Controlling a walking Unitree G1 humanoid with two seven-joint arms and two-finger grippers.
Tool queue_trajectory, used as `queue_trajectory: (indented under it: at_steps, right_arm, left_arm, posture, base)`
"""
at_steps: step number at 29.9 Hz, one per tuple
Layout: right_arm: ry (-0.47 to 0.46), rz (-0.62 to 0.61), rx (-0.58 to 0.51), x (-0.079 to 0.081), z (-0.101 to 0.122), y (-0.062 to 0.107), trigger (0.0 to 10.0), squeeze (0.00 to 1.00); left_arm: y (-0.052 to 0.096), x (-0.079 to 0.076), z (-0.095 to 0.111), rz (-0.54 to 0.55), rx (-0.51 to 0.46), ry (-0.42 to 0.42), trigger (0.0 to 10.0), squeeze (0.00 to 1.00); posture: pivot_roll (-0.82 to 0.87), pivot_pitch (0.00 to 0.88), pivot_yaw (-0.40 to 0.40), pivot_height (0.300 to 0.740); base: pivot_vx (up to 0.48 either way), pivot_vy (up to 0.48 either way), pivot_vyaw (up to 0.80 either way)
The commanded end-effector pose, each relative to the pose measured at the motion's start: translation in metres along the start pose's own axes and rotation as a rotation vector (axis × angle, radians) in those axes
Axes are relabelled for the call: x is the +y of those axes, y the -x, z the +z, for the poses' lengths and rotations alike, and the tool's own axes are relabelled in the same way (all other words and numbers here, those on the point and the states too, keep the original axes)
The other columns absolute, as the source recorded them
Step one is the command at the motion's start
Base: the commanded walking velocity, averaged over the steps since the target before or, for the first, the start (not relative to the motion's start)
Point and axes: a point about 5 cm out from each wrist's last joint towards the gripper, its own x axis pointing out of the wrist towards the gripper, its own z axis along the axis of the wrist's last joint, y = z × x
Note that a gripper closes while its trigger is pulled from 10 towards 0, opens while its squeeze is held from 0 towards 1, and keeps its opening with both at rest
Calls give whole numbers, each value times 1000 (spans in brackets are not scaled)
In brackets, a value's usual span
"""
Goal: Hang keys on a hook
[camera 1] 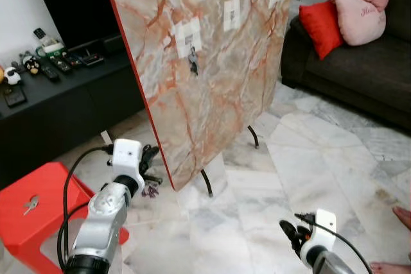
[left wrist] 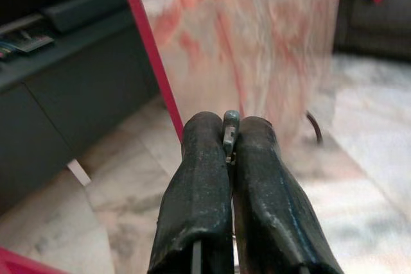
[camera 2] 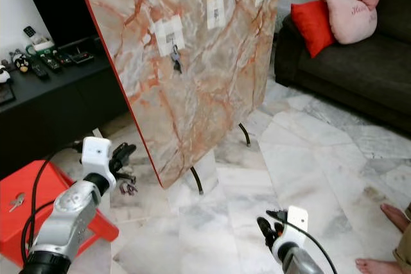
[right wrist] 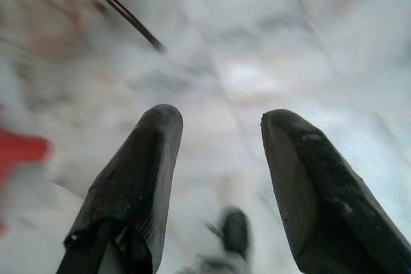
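Left gripper [camera 1: 149,158]: raised low in front of the robot, near the bottom corner of the marble board, fingers [left wrist: 199,178] pressed together on a small metal key piece [left wrist: 230,134]; a dark bunch of keys [camera 1: 151,190] dangles under it.
Red stool [camera 1: 48,210]: at the far left on the floor, beside the left arm, with 1 silver key [camera 1: 30,205] lying on its top.
Black desk [camera 1: 64,94]: behind the stool along the wall, carrying remotes and small figures.
Marble board [camera 1: 212,62]: upright and tilted on thin black legs, 3 white patches with hooks across it.
Hung keys [camera 1: 192,62]: 1 dark bunch hanging on the leftmost patch [camera 1: 187,35].
Right gripper [camera 1: 292,232]: low at the robot's right over the marble floor, its 2 fingers [right wrist: 138,178] spread apart, holding nothing.
Sofa [camera 1: 359,68]: dark, at the right, with a red cushion [camera 1: 321,27] and a pink one [camera 1: 361,11].
Person's foot [camera 2: 379,265]: bare, on the floor at the far right.
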Motion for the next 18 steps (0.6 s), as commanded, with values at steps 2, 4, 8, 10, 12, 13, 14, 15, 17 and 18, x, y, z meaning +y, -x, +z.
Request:
queue_trajectory:
  at_steps: [2,4,8,10,12,13,14,15,17,18]
  right_arm:
    - [-5,-56,15,0,-8,0,10000,0]
    - [-7,-109,54,-3,-18,2,10000,0]
    - [14,-111,100,0,-28,3,10000,0]
    - [-4,-123,104,0,-30,3,10000,0]
    - [-6,-123,104,0,-30,3,10000,0]
    - [5,-117,107,1,-30,3,10000,0]
    - [16,-118,114,1,-30,3,10000,0]
    - [16,-122,116,0,-31,3,10000,0]
    - [12,-129,118,-1,-32,4,10000,0]
    - [13,-129,119,-1,-32,4,10000,0]
  left_arm:
    - [-3,-3,14,44,-82,-34,10000,0]
    - [-4,-6,14,77,-91,-33,10000,0]
    - [-4,-7,10,135,-87,39,10000,0]
    - [-3,-11,5,143,-72,26,10000,0]
    - [-2,-13,4,145,-77,19,10000,0]
    - [-2,-13,4,151,-78,19,10000,0]
    - [-1,-15,5,165,-86,20,10000,0]
    - [-1,-15,5,170,-90,21,10000,0]
    - [0,-16,6,178,-100,27,10000,0]
    - [1,-16,6,183,-100,22,10000,0]
  posture:
    - [41,0,-28,740]
    - [36,0,-33,740]
    - [42,0,-46,740]
    - [44,0,-52,740]
    - [44,0,-54,740]
    - [44,0,-54,740]
    - [38,0,-56,740]
    - [37,0,-57,740]
    - [39,0,-60,740]
    - [40,0,-61,740]
  base:
    - [0,0,0]
    - [0,0,0]
    - [0,0,0]
    - [0,0,0]
    - [0,0,0]
    - [0,0,0]
    - [0,0,0]
    - [0,0,0]
    - [0,0,0]
    - [0,0,0]
